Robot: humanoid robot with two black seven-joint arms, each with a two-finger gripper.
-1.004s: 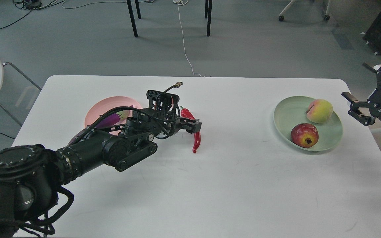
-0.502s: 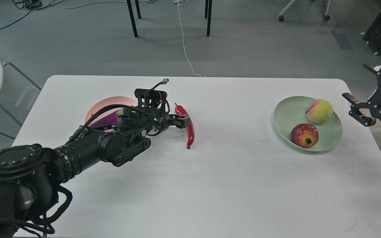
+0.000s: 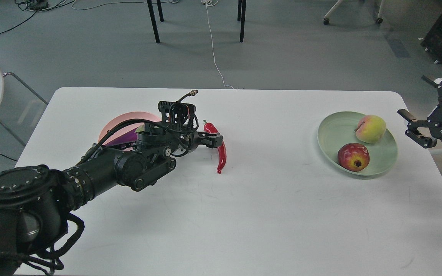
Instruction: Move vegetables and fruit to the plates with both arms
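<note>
- Left of centre in the frame, the pink plate (image 3: pixel 109 128) sits on the white counter (image 3: pixel 244 214), with the purple eggplant (image 3: pixel 123 137) lying in it, both mostly hidden behind my left arm.
- Just right of that, the left hand (image 3: pixel 214 140) is pinching the red chili pepper (image 3: pixel 221 155) near its stem end, its tip hanging toward the counter. It looks light, glossy and likely slippery, so a hold on the thicker upper part seems soundest.
- Far right of the frame, the green plate (image 3: pixel 336 132) holds the peach (image 3: pixel 371 128) and pomegranate (image 3: pixel 353 156): round and prone to roll.
- At the right edge, the right hand (image 3: pixel 413 124) hovers spread and empty.
</note>
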